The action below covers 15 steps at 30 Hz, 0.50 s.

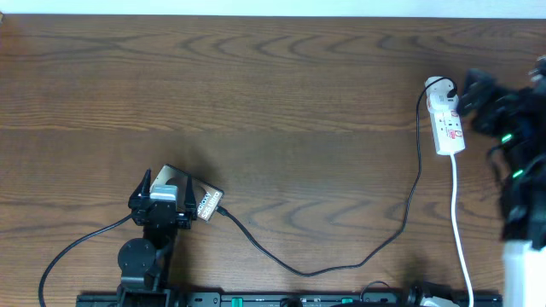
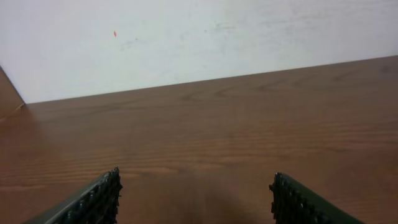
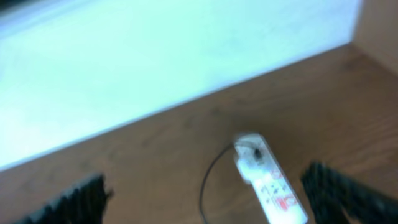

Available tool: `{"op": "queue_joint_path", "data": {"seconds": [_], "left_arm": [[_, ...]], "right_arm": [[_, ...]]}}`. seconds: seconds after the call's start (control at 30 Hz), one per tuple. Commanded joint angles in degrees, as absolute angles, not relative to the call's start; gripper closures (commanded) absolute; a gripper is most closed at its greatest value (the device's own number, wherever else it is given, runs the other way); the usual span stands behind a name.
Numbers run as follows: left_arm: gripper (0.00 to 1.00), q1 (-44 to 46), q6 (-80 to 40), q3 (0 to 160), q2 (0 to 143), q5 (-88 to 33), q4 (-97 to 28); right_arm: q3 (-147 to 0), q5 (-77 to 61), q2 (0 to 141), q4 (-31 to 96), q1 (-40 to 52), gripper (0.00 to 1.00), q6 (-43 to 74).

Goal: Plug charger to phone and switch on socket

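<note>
The left gripper [image 2: 196, 177] is held partly open, its two ribbed fingers [image 2: 99, 198] spread apart with nothing between them. In its wrist view only bare wooden table [image 1: 273, 102] is seen ahead, running unbroken to the far edge where a pale wall [image 2: 199, 37] rises. From overhead this gripper is seen directly over the near-left part of the table, and the phone [image 1: 206, 205] is partly covered by it, the lettered right end, middle and far-left corner being exposed. The black tip of the charger [image 1: 307, 272] is met at that exposed end; whether it is fully seated cannot be told.

From there the charger cable is laid in a slack loop toward the near edge, then carried up the right side to the far end of the socket [image 1: 449, 126].

The right gripper [image 3: 205, 177] is spread wide open and holds nothing; the socket is framed low between its fingers, though the view is blurred. The socket is placed close to the right edge, lengthwise toward the wall, with red marks on its face. Its white cord [image 1: 461, 239] is run down to the near edge.

A broad stretch of uncluttered wood is left across the middle and far-left of the table.
</note>
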<state>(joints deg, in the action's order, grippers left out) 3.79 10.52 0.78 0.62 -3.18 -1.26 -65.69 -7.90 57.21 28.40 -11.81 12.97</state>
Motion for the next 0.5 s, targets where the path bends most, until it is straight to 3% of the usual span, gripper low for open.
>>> {"op": "queue_joint_path", "data": {"seconds": [0.0,0.23,0.47], "left_arm": [[0.25,3.49,10.26,0.23,0.23,-3.60,-3.86],[0.25,3.49,10.24,0.23,0.23,-3.60,-3.86],[0.25,3.49,10.24,0.23,0.23,-3.60,-3.86]], "right_arm": [[-53.93,-5.48,50.74,21.32,-7.51,0.01,12.60],[-27.42,-5.21,37.54,-0.36,-2.48,0.01,12.60],[-8.10,-5.23,29.41,-12.38,-1.78,0.01,12.88]]}}
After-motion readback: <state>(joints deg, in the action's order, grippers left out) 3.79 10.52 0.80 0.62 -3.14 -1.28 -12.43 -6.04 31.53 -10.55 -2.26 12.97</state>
